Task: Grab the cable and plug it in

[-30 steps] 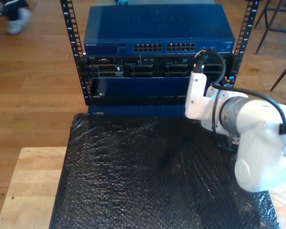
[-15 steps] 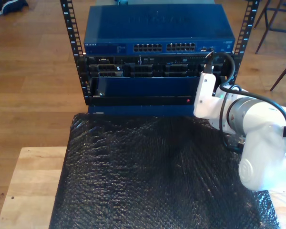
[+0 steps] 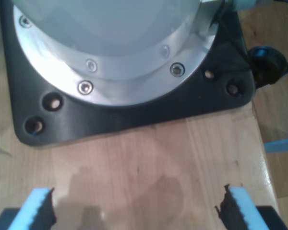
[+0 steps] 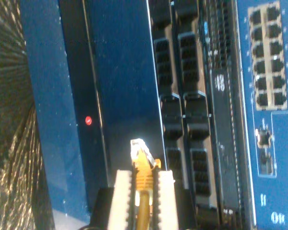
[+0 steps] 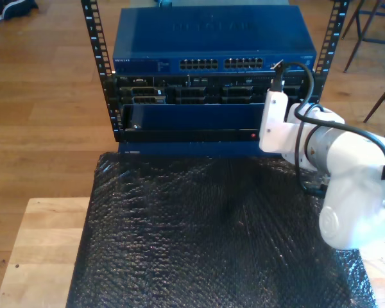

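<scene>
The yellow cable (image 4: 144, 178) ends in a small clear plug (image 4: 138, 147) that sticks out past my second gripper (image 4: 144, 175). That gripper's white fingers (image 4: 123, 189) are shut on the plug's yellow boot. The plug points at the dark blue panel of the rack, near a red light (image 4: 88, 120) and short of the port rows (image 4: 266, 57). In the exterior view the second arm (image 5: 289, 131) reaches to the rack's front at the view's right. My first gripper (image 3: 134, 206) is open over bare wood, its blue-padded fingertips (image 3: 41, 206) far apart.
A blue network switch (image 5: 212, 38) tops the rack, with two port blocks (image 5: 221, 63) on its face. A black bubble-wrap mat (image 5: 212, 237) covers the wooden table (image 5: 45, 250). An arm's round base on a black plate (image 3: 110, 48) lies ahead of my first gripper. Chair legs (image 5: 378, 102) stand at the exterior view's right.
The second arm's wrist has swung toward the exterior view's right and lifted closer to the rack's front. The red light on the rack has come into sight.
</scene>
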